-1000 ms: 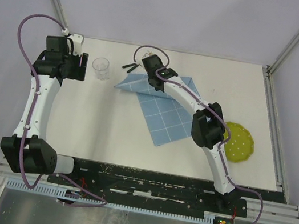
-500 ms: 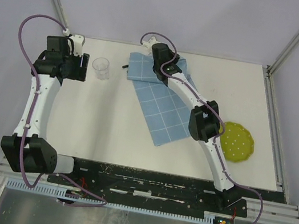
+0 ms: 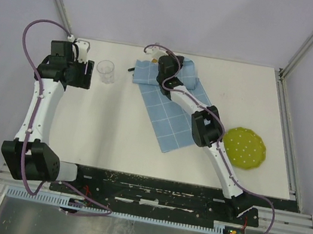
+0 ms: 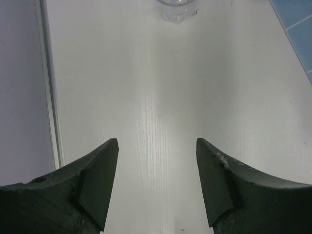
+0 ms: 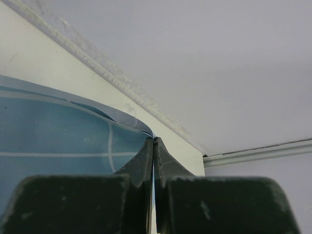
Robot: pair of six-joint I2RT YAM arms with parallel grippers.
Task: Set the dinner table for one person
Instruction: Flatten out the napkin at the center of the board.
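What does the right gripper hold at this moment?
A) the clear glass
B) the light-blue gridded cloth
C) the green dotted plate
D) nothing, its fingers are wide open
B: in the right wrist view the right gripper is shut on an edge of the light-blue gridded cloth, and the fabric is pinched between its fingers.

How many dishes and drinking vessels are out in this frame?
2. A clear glass stands at the far left, and a yellow-green dotted plate lies at the right. The blue gridded cloth between them, partly lifted, may hide something more.
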